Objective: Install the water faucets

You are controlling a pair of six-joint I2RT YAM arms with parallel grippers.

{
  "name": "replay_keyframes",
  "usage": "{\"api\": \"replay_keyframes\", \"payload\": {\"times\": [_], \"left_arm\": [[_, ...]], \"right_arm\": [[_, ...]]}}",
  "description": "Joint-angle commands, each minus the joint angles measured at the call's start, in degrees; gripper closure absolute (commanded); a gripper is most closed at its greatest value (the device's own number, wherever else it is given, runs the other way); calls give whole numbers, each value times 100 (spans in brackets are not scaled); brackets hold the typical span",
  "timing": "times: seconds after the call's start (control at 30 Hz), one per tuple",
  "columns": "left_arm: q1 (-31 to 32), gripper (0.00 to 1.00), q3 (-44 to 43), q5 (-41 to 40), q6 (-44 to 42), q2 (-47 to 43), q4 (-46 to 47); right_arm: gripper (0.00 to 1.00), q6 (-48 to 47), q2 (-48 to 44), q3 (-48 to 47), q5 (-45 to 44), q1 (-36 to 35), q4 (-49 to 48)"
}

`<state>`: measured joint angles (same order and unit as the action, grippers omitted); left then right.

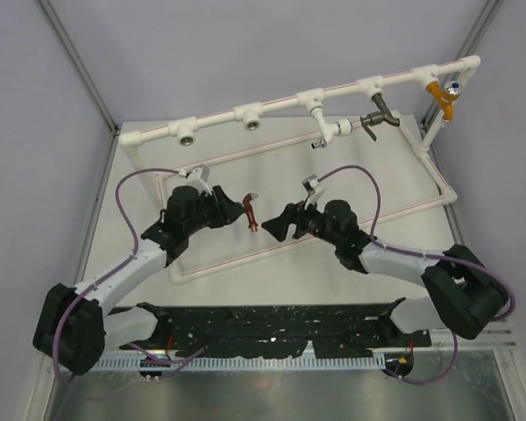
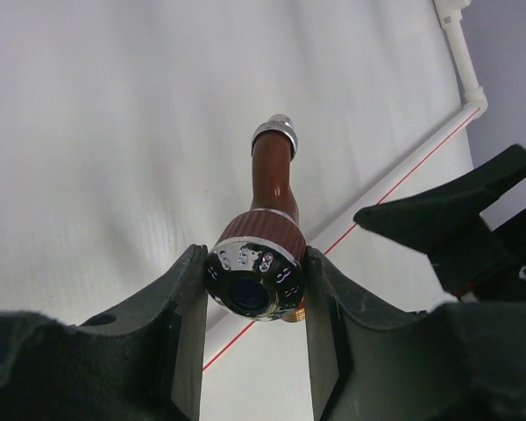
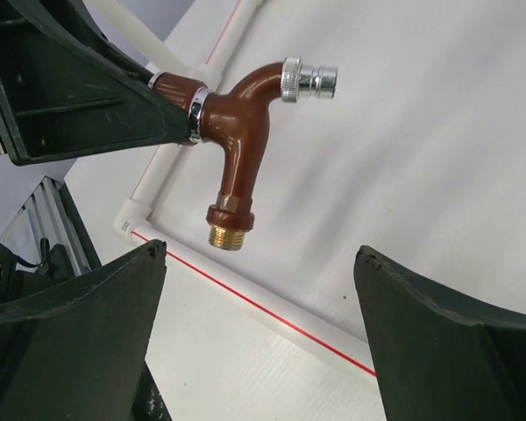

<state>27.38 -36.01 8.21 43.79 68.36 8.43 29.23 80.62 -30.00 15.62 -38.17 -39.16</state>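
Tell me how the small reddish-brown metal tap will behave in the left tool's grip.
The reddish-brown metal tap looks rigid and probably heavy for its size. The left tool grips only its round knob, so it may twist or slip. Its glossy finish seems slippery.

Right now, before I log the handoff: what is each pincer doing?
Left pincer: shut on the copper tap.
Right pincer: open, holding nothing.

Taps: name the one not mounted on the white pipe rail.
The small reddish-brown tap, clamped in the left gripper; the dark bronze-grey lever tap and orange blue-knobbed tap sit on the rail.
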Motion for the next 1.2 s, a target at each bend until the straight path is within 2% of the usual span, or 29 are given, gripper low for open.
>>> {"api": "replay_keyframes", "payload": {"times": [0.0,0.17,0.3,0.47,0.6,0.8,0.87,0.97,1.03,1.17], "left_arm": [[-13,100,-599,418,-1670,-770,-1394],[-13,100,-1030,787,-2857,-1465,-2739],[-4,100,-1478,1270,-3902,-1764,-3863],[171,100,-2146,1693,-5141,-1826,-5051],[426,100,-2279,1789,-5731,-2001,-5123],[541,100,-2261,2553,-6250,-2265,-4684],[558,100,-2349,2659,-6374,-2231,-4701],[619,100,-2568,2826,-6637,-2073,-4850],[698,100,-2691,2905,-6856,-1985,-4955],[874,100,-2964,2880,-7051,-1826,-5061]], "right_arm": [[3,-804,-1019,47,90,-15,477],[5,-1454,-1943,-58,3,29,1417],[4,-2104,-2400,-515,406,73,2876],[5,-2685,-2648,-989,1031,73,3431],[5,-2819,-2622,-1333,1567,73,3687],[5,-2712,-2631,-1298,2181,73,2764],[5,-3027,-2500,-1595,2322,64,3070],[5,-3704,-2156,-2420,2604,21,4472],[5,-4300,-2015,-2729,2718,-163,4994],[3,-4750,-1848,-3099,2464,-690,5471]]}}
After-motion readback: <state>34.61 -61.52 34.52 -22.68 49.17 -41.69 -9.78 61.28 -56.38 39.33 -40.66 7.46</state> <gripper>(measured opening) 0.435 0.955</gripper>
